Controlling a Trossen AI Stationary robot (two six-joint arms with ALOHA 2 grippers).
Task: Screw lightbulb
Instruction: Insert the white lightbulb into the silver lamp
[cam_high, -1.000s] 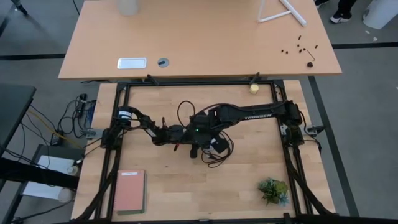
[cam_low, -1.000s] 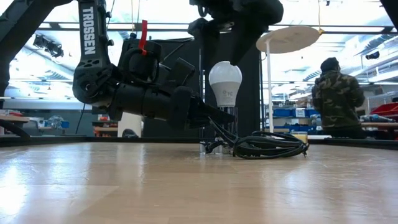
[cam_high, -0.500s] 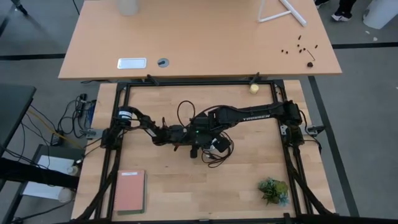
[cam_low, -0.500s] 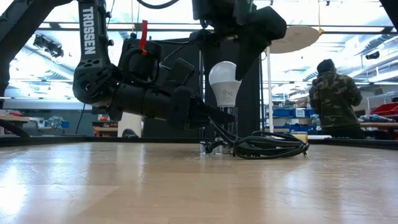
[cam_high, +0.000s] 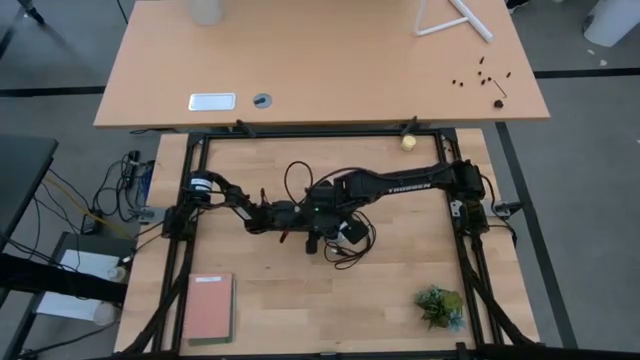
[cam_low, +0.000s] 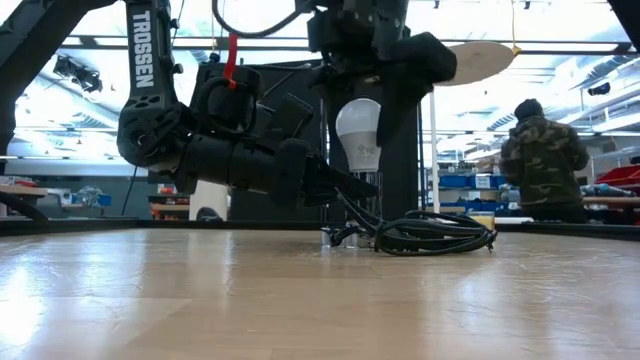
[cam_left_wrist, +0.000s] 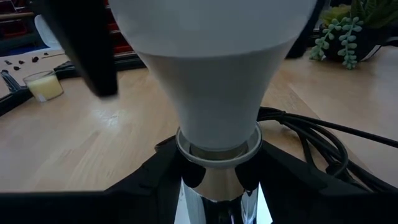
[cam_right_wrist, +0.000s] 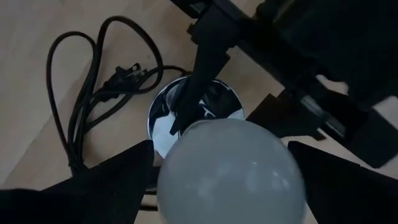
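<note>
The white frosted lightbulb (cam_low: 360, 135) stands upright, its narrow base down in a silver socket (cam_left_wrist: 214, 186). My left gripper (cam_low: 360, 185) reaches in level from the table's left and is shut on that socket. My right gripper (cam_right_wrist: 230, 180) hangs over the bulb, pointing down and open, with one finger on each side of the bulb's round top (cam_right_wrist: 230, 168). In the high view the right gripper (cam_high: 322, 215) hides the bulb. The socket's mirror-like disc (cam_right_wrist: 165, 118) shows below the bulb. My left gripper pinches the socket's silver neck (cam_left_wrist: 205, 193), just under the bulb's collar, between its two fingers. The fingers (cam_left_wrist: 149, 183) come in level from the table's left. Bulb and socket stand upright in the hold. My right gripper's fingers (cam_right_wrist: 112, 180) flank the bulb; whether they touch it I cannot tell.
A coiled black power cord (cam_low: 430, 235) lies on the table right of the socket. A small glass cup with a yellowish candle (cam_high: 408, 142) sits at the far edge, a little plant (cam_high: 440, 305) near right, a pink book (cam_high: 208, 308) near left. A person (cam_low: 540, 160) stands beyond the table.
My right gripper has come down over the bulb, so its open fingers now reach beside the bulb's upper half. The bulb and my left gripper have kept still.
</note>
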